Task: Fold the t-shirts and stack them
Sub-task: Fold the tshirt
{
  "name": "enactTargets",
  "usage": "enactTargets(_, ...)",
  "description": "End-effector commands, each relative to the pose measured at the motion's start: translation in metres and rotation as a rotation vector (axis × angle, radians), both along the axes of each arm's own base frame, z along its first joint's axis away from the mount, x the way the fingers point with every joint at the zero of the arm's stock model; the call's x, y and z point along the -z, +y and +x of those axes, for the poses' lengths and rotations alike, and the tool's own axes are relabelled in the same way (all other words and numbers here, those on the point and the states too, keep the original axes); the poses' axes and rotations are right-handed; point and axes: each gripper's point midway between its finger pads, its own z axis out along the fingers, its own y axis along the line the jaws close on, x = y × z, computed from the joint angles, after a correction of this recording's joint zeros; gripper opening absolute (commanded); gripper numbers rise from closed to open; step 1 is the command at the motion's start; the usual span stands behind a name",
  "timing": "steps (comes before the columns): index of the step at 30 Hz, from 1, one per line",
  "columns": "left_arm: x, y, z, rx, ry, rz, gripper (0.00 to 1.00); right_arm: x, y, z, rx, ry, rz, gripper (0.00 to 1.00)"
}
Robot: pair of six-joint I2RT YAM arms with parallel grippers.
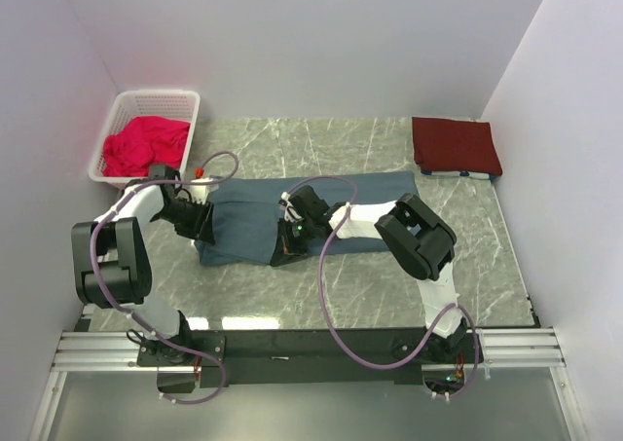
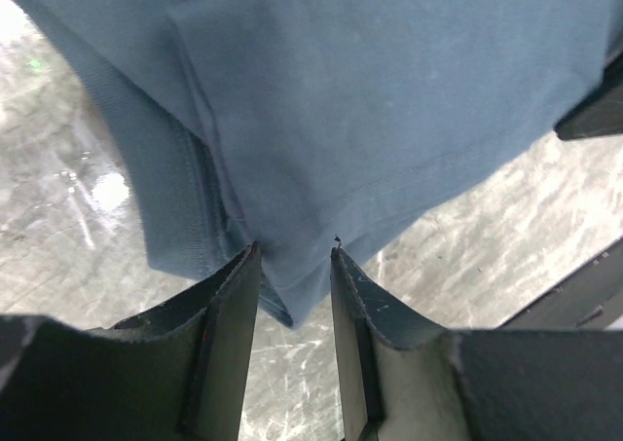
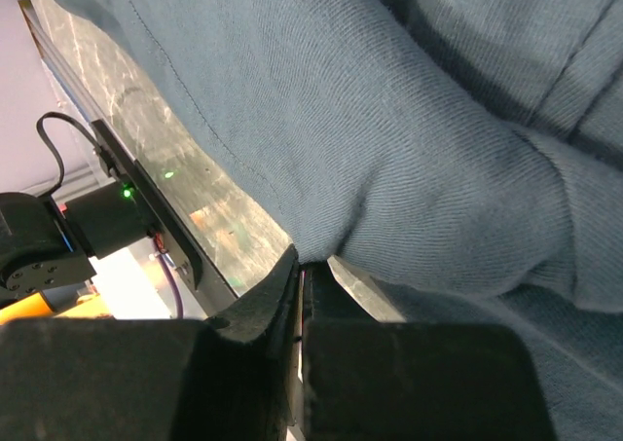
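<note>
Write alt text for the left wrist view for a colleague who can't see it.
A corner of the slate blue-grey cloth t-shirt sits between the dark fingers of the left hand, over the grey marble-patterned table. The hand is not gripping it yet; the shirt fills the upper frame.

No text, label, brand, number or sign can be read in any of the 3 views.
</note>
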Motion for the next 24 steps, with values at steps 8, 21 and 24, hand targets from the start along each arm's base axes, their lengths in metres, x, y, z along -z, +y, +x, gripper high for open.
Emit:
enactTargets(8,0.004,0.003,0.003,-0.012,-0.014,0.043,0.36,-0.022,0.007,0.010,-0.006,-0.062,0.058,0.00)
enactTargets(21,-0.008,0.005,0.010,-0.013,-0.058,0.074,0.01,-0.040,0.006,0.016,-0.004,-0.095,0.090,0.00)
enactTargets(24,-0.021,0.008,0.021,-0.019,-0.086,0.088,0.01,-0.061,0.005,0.024,-0.005,-0.145,0.123,0.00)
